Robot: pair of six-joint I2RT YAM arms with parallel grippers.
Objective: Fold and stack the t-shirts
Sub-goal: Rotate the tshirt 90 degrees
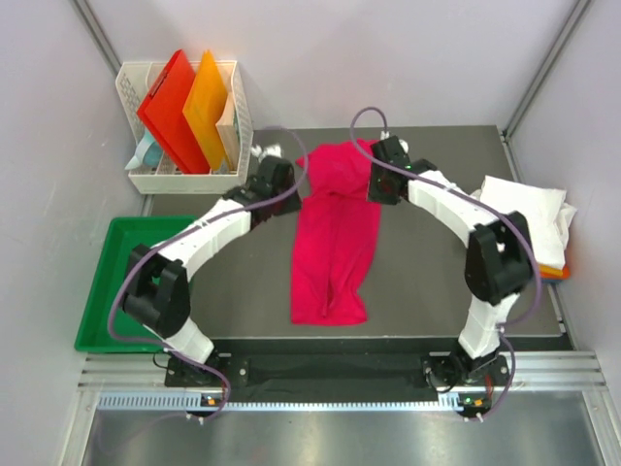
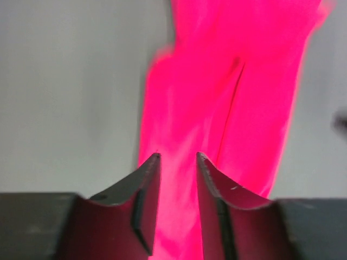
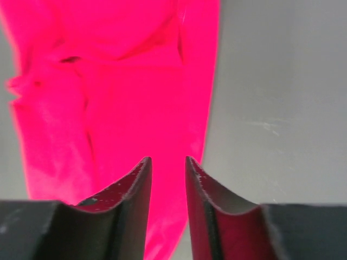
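1. The pink t-shirt (image 1: 333, 233) lay on the dark mat (image 1: 437, 291) as a long, narrow strip, already folded lengthwise. Its long axis ran from the far side toward you, and the near end drifted slightly left.
2. Your left gripper (image 2: 178, 162) hung at the strip's far left edge, jaws narrowly parted and gripping nothing.
3. Your right gripper (image 3: 168, 165) hung at the far right edge, jaws likewise only narrowly apart.
4. Pink cloth showed through both gaps. It appeared to lie below the fingers rather than between them, though the blurred wrist views left this uncertain.
5. Both grippers flanked the same far end, one on each side, so neither arm was the nearer. The near hem lay well apart from both. The next fold probably had to cross the long axis, with each arm taking its own corner.
6. The folded white shirts (image 1: 524, 204) sat at the mat's right edge, nearer your right arm.
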